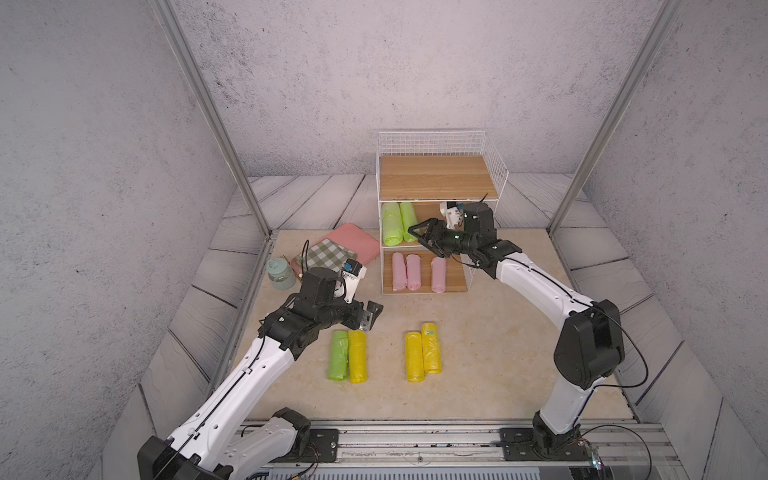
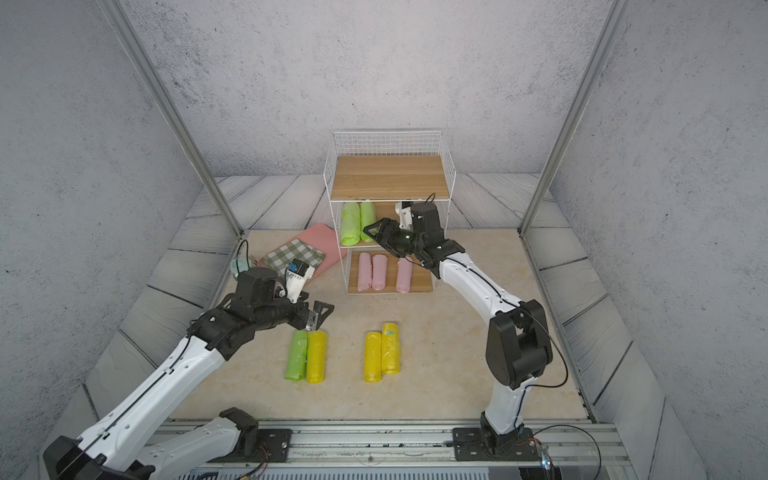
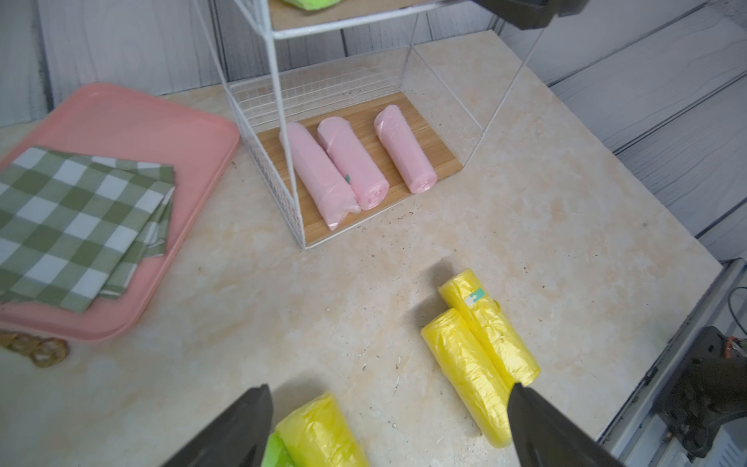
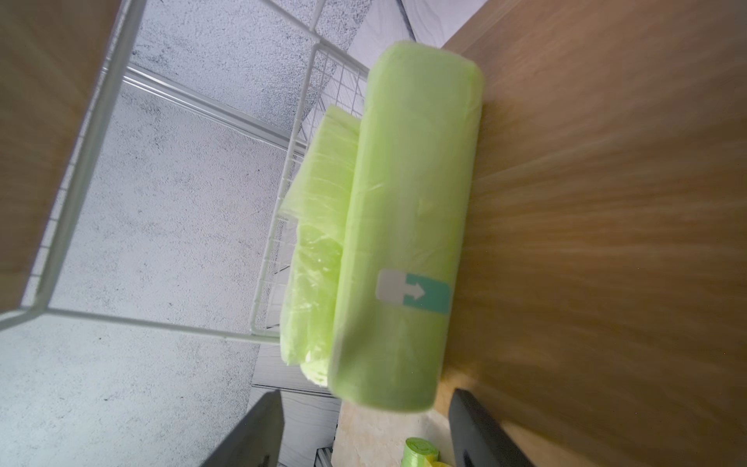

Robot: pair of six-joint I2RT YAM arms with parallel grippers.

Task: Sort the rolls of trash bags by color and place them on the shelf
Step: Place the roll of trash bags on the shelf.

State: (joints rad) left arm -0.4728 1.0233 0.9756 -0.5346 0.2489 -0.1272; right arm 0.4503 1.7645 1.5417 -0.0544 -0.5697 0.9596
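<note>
The shelf [image 1: 436,178] [image 2: 390,176] stands at the back, its top board bare. Two green rolls [image 1: 390,222] [image 1: 408,220] lie on the middle board and three pink rolls [image 1: 413,272] [image 3: 351,161] on the bottom one. My right gripper [image 1: 422,239] [image 4: 366,398] is open at the middle tier's front, fingers spread wider than the near end of the stickered green roll [image 4: 408,226]. My left gripper [image 1: 372,316] [image 3: 388,390] hangs open over the table, just behind a green roll [image 1: 338,355] and a yellow roll [image 1: 357,356] lying side by side. Two more yellow rolls [image 1: 414,356] [image 1: 431,348] lie to the right.
A pink tray [image 1: 359,241] with a green-white checkered cloth [image 1: 328,253] lies left of the shelf. A pale teal jar [image 1: 280,274] stands at the table's left edge. Metal posts [image 1: 232,141] frame the back corners, and a rail [image 1: 415,436] runs along the front.
</note>
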